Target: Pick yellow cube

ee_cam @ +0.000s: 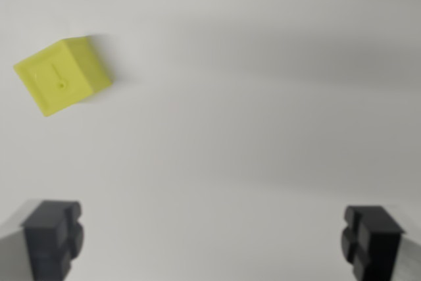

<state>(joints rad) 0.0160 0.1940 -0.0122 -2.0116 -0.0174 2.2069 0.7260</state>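
Yellow cube (64, 75): sits on the bench in the upper part of the wrist view's left, rotated so one corner points toward the lower left. Top face and one side face visible. A small dot with a short line above it marks the top face.

Tool (214, 241): wide apart, nothing between the fingers. The two dark fingertips (54, 236) show at the bottom corners of the view, one on the wrist view's left, one on the wrist view's right.

Cube relative to tool: well apart from both fingertips and not touching either. It lies above the fingertip on the wrist view's left, roughly in line with it, and so off to the side of the gap rather than centred in it.

Bench (250, 129): plain white surface filling the whole view. A broad soft grey shadow band crosses the upper right.

Surroundings: only bare bench shows between cube and tool; no object lies in the space between them.

Shadow at cube: faint dark smear along the cube's upper right edge.

Cut off: both fingertips run out of the bottom edge; only their ends are seen, with pale grey finger bodies at the outer corners.

Hard to make out: whole picture is soft and blurred. Cube edges are fuzzy, the top-face mark cannot be read in detail, and fingertip surface detail is unclear.
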